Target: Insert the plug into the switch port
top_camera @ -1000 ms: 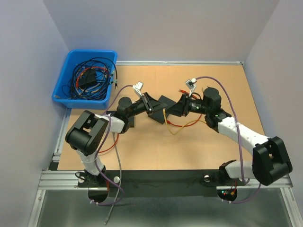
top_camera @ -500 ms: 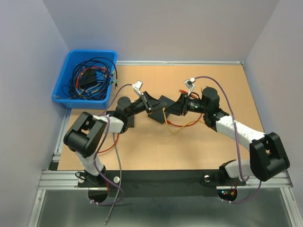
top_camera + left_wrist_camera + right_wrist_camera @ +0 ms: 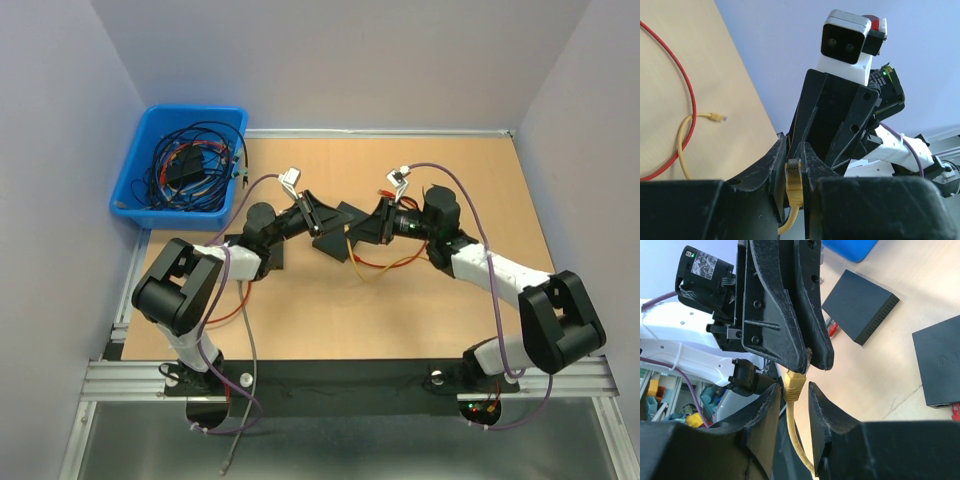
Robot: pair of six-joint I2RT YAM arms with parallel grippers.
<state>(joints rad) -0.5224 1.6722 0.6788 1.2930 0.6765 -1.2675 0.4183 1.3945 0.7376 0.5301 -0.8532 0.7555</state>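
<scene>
Left gripper (image 3: 792,147) has its jaws clamped on the yellow plug (image 3: 793,177), held up off the table (image 3: 430,310). Right gripper (image 3: 793,386) flanks the same plug, jaws slightly apart and not touching it. Behind them is a black switch box (image 3: 860,305), but I can't make out its ports. From overhead the plug's mostly hidden.

Left claw (image 3: 792,150) clamped tight, facing the slightly parted right claw (image 3: 794,386).

The right gripper (image 3: 358,232) draws closer to the left gripper (image 3: 325,225), its fingers (image 3: 771,405) narrowing around the yellow plug (image 3: 794,384).
</scene>
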